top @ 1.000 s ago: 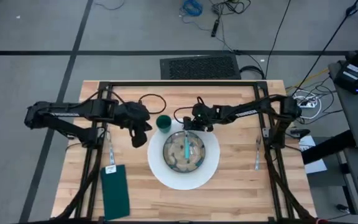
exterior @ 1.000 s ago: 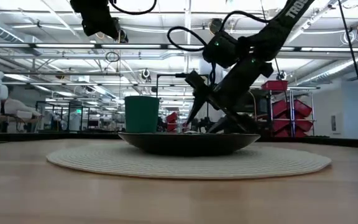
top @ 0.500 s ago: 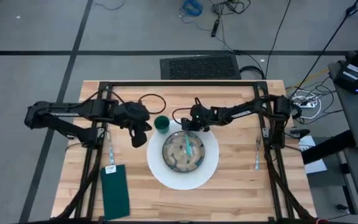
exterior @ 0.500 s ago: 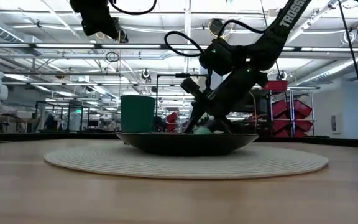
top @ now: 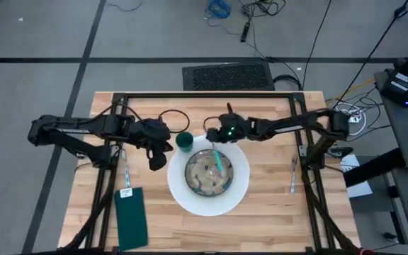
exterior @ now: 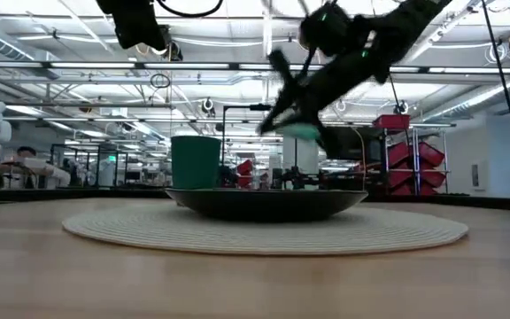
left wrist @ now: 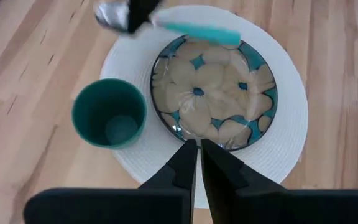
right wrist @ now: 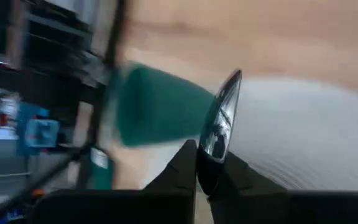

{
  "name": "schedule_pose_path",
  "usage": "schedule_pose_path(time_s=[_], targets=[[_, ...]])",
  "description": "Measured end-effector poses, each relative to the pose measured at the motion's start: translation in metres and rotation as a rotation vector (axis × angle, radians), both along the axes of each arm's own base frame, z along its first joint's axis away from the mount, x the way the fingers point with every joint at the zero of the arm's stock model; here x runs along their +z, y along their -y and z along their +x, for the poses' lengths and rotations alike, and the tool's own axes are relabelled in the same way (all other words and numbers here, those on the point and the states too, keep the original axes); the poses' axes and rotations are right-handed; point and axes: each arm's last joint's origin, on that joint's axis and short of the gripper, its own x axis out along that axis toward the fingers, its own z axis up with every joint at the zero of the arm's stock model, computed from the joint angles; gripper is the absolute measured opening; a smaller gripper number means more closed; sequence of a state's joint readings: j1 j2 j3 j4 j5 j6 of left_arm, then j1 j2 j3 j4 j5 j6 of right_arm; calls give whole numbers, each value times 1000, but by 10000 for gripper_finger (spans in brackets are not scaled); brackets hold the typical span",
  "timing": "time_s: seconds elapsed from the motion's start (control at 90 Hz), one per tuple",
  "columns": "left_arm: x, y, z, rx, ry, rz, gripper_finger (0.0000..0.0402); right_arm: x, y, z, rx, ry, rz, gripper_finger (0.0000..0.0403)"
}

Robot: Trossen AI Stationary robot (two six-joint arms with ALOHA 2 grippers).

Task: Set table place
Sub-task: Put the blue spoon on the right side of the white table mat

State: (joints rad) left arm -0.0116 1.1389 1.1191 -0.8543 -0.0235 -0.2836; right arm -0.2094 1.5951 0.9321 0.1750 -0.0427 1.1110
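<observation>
- The right gripper (top: 222,139) has lifted a teal-handled spoon (top: 219,160) clear of the floral plate (top: 209,172), fingers clamped on its metal end; it now needs its spot on the table (top: 275,212).
- The left gripper (top: 154,161) hangs beside the plate, fingers together, holding nothing.
- The green cup (top: 185,140) crowds the plate's far edge; a fork (top: 293,176) and napkin (top: 131,216) flank the plate.

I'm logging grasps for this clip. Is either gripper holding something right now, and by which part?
The right gripper holds a spoon by its metal bowl end, with the teal handle sticking out over the plate. The left gripper is shut on nothing.
</observation>
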Motion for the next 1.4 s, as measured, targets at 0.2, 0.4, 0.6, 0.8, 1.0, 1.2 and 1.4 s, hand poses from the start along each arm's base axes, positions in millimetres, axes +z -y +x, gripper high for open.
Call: schedule_pose_path(time_s=[0.2, 0.4, 0.6, 0.8, 1.0, 1.2, 1.4], targets=[[8, 0, 9, 0, 122, -1, 8, 75, -23, -34, -12, 200, -254, 1], [42, 6, 31, -259, 549, -39, 8, 136, -57, -62, 72, 495, -622, 1], [52, -4, 68, -477, 839, -193, 8, 168, -82, -72, 146, 857, -853, 0], [40, -24, 107, -573, 954, -480, 8, 185, -96, -62, 306, 953, -909, 0], [37, -26, 123, -670, 1137, -619, 8, 211, -103, -43, 489, 1003, -969, 0], [39, -21, 122, -715, 1200, -664, 35, 228, -105, -35, 538, 1045, -1004, 0], [43, -9, 124, -739, 1213, -656, 111, 217, -102, -17, 556, 1020, -987, 0]])
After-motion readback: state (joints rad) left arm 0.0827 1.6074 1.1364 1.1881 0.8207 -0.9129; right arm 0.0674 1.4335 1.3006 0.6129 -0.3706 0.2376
